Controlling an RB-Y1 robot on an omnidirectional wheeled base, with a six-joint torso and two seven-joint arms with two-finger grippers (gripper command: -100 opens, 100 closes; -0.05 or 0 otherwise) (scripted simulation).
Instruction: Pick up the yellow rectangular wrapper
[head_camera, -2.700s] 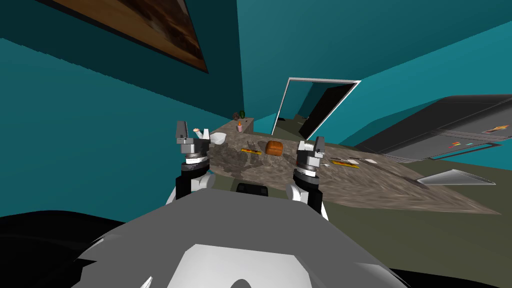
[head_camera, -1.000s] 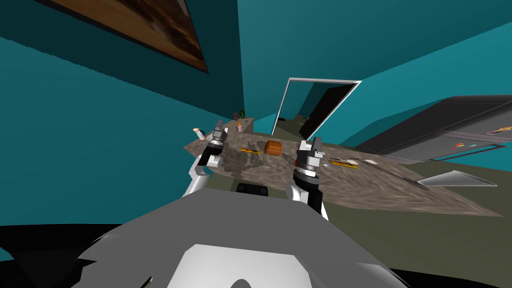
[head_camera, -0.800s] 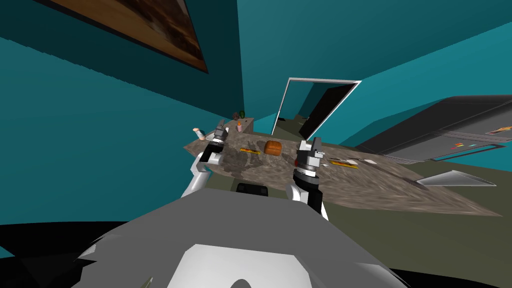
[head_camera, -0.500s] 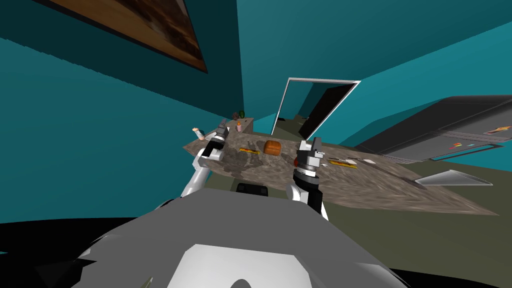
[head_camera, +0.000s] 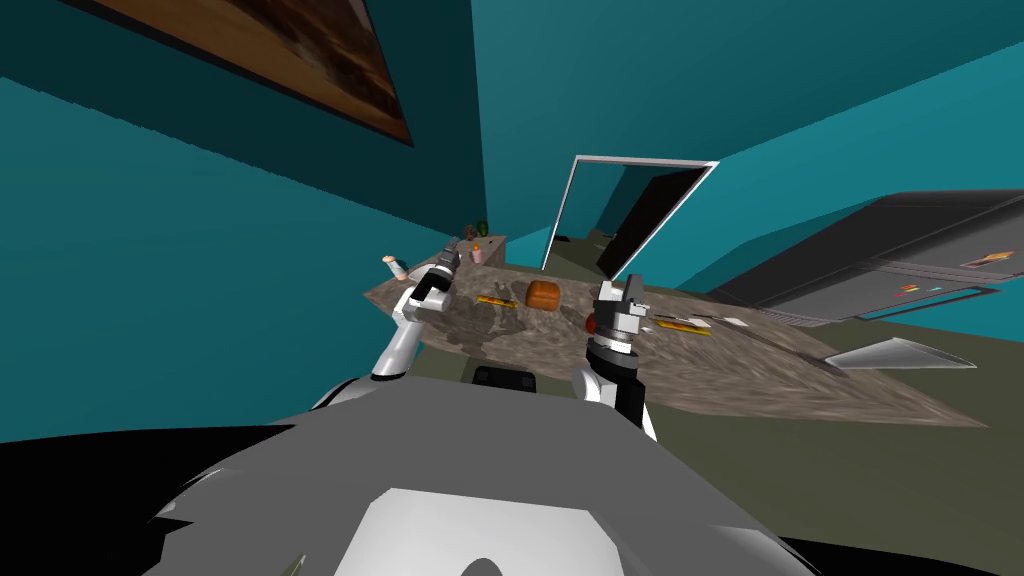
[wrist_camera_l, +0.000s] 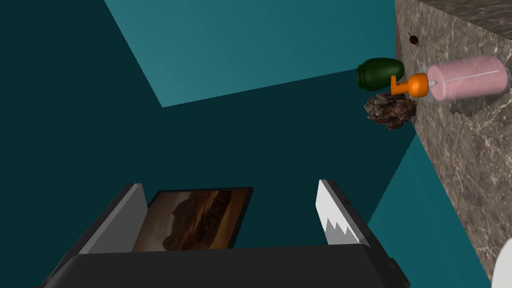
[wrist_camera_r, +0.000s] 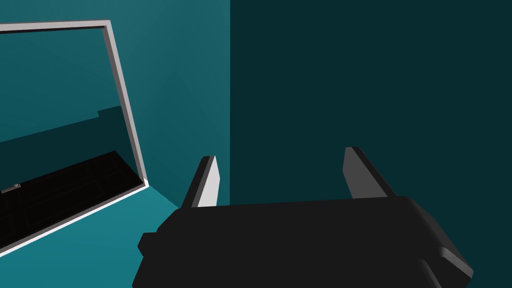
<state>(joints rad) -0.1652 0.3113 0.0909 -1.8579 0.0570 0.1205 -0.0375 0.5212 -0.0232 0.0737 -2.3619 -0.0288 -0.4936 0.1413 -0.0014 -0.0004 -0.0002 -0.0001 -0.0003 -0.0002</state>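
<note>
The yellow rectangular wrapper (head_camera: 495, 299) lies flat on the brown marbled counter (head_camera: 700, 365), just left of a brown loaf (head_camera: 543, 294). My left arm reaches out over the counter's left end. Its gripper (head_camera: 450, 256) hangs left of and beyond the wrapper, apart from it. The left wrist view shows that gripper (wrist_camera_l: 232, 215) open and empty, pointed past the counter's edge (wrist_camera_l: 465, 150) toward the wall. My right gripper (head_camera: 625, 291) is raised over the counter's near side, right of the loaf. In its wrist view the right gripper (wrist_camera_r: 285, 177) is open and empty.
A pink pump bottle (wrist_camera_l: 465, 77), a green jar (wrist_camera_l: 380, 74) and a brown lump (wrist_camera_l: 391, 110) stand at the counter's far end. A small bottle (head_camera: 396, 267) is at the left edge. A second yellow strip (head_camera: 690, 327) and papers lie to the right. A doorway (head_camera: 625, 215) opens behind.
My left arm has stretched forward from beside my chest out over the counter's left end, its gripper now farther away. The right arm has stayed put.
</note>
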